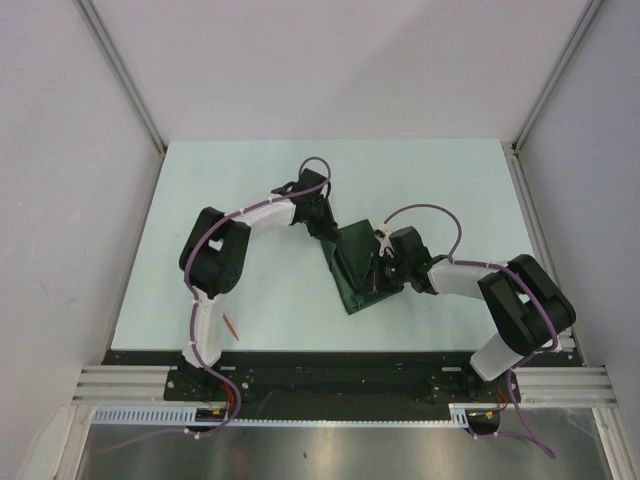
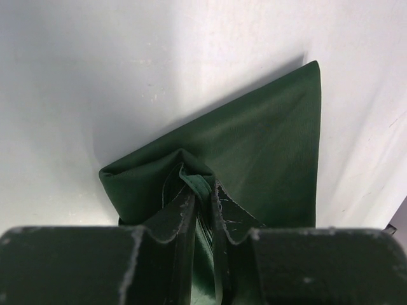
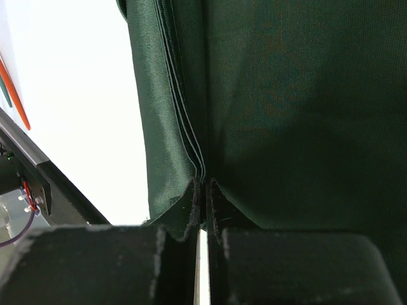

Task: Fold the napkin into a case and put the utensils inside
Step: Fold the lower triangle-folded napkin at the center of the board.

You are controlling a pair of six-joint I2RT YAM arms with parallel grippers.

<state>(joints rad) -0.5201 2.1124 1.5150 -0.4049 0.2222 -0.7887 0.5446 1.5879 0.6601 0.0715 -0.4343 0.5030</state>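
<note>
left gripper (image 2: 200, 198) pinches a bunched fold of the napkin (image 2: 267, 152), right gripper (image 3: 203, 190) clamps its layered edge: folding step, seemingly; next, lay the flap flat together.

Even, diffuse light from above fills the overhead view, so the pale matte tabletop (image 1: 420, 180) is bright and the arms throw only faint, soft-edged shadows. In the left wrist view the dark green woven cloth napkin (image 2: 267, 146) casts a soft grey shadow up and to the left. In the right wrist view the tabletop is blown out to white, the cloth weave is sharp but dim, and the near foreground is dark and blurred.
</note>
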